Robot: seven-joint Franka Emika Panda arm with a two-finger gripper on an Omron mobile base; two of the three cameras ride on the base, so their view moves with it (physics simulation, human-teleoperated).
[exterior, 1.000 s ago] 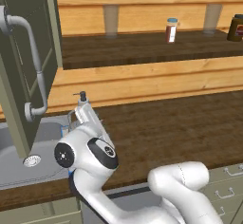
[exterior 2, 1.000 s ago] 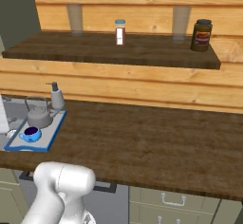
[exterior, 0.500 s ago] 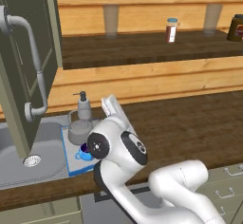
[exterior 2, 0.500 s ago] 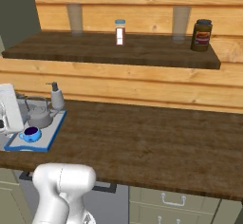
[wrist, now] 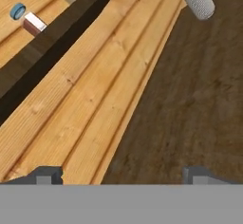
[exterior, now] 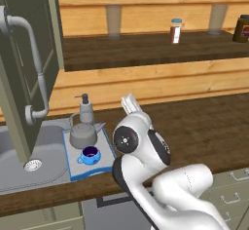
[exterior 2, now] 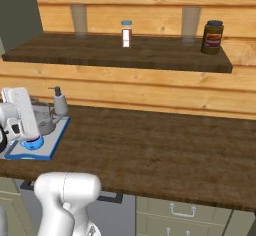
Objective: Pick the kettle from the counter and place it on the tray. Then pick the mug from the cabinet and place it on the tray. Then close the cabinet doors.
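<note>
Mug (exterior: pixel 90 154) on tray (exterior: pixel 103 167), claw (wrist: pixel 121 174) apart

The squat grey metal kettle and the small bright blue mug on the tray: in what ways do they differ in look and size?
The squat grey metal kettle is dull grey, the small bright blue mug vivid blue. The kettle is clearly bigger than the mug. The kettle has a thin arched handle over its top; the mug has a small handle at its side and an open, dark inside. Both stand upright on the flat grey tray with the blue rim.
</note>
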